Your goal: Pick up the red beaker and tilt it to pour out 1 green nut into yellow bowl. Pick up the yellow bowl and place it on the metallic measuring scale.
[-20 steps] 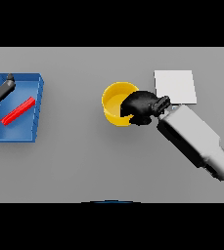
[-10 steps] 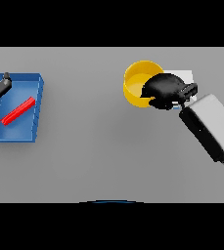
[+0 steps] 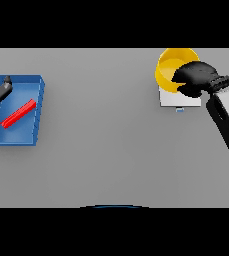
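yellow bowl (image 3: 168, 70) | blue tray (image 3: 36, 115) | red beaker (image 3: 18, 114) | grey table (image 3: 101, 135)

The yellow bowl (image 3: 172, 69) sits at the far right of the grey table (image 3: 106, 150), with the right hand (image 3: 195, 79) curled over its near right rim, gripping it. Directly below the bowl, and partly hidden by it and the hand, lies the pale metallic measuring scale (image 3: 178, 99); whether the bowl rests on the scale or hangs just above it is hard to tell. Well to the left of the bowl, across bare table, is a blue tray (image 3: 36, 120) holding a red stick-like thing (image 3: 18, 114) laid slantwise. The left hand (image 3: 2, 91) shows at the tray's far left corner, over its rim.
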`<state>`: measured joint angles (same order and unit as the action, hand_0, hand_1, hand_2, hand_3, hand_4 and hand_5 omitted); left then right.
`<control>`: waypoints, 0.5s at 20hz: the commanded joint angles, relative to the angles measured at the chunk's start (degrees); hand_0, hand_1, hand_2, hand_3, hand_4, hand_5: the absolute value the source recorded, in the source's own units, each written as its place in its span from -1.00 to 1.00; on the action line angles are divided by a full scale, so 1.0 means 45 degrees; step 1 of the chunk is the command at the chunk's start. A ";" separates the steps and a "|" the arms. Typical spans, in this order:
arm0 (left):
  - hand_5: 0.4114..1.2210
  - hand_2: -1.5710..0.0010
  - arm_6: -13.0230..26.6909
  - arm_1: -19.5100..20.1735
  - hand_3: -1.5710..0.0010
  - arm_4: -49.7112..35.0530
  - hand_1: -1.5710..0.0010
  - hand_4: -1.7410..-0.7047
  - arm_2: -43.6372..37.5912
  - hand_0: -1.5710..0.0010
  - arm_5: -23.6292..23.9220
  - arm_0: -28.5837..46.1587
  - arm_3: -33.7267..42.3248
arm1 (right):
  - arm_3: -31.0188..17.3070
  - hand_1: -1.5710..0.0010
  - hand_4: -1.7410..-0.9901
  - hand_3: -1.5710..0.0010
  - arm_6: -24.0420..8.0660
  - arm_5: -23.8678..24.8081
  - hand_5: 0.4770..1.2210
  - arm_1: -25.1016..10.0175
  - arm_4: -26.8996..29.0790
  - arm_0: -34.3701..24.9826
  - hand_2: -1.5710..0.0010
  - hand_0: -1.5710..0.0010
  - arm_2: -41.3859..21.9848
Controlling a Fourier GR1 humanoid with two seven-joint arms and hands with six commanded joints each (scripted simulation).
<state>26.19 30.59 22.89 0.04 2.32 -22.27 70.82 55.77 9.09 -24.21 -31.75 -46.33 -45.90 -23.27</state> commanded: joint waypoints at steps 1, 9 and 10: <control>-0.32 1.00 0.0029 0.0002 1.00 -0.0001 1.00 0.96 0.0007 1.00 -0.0027 -0.0028 0.0003 | -0.0445 -1.00 -1.00 -0.53 0.0163 0.0303 1.00 -0.0014 -0.0123 -0.0079 -0.90 -1.00 0.0052; -0.34 1.00 -0.0071 -0.0005 1.00 0.0031 1.00 0.97 -0.0007 1.00 0.0027 0.0074 -0.0067 | -0.2969 -1.00 -1.00 -0.71 0.0851 0.1365 1.00 0.0268 -0.0405 -0.0262 -0.78 -1.00 0.0350; -0.35 1.00 -0.0044 -0.0027 1.00 0.0055 1.00 0.96 -0.0018 1.00 0.0089 0.0074 -0.0124 | -0.3183 -1.00 -1.00 -0.70 0.0802 0.1427 1.00 0.0387 -0.0400 -0.0368 -0.76 -1.00 0.0395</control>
<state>26.04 30.47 23.14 -0.04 2.71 -21.94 70.26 41.45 12.68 -17.77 -29.99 -48.15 -47.57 -21.50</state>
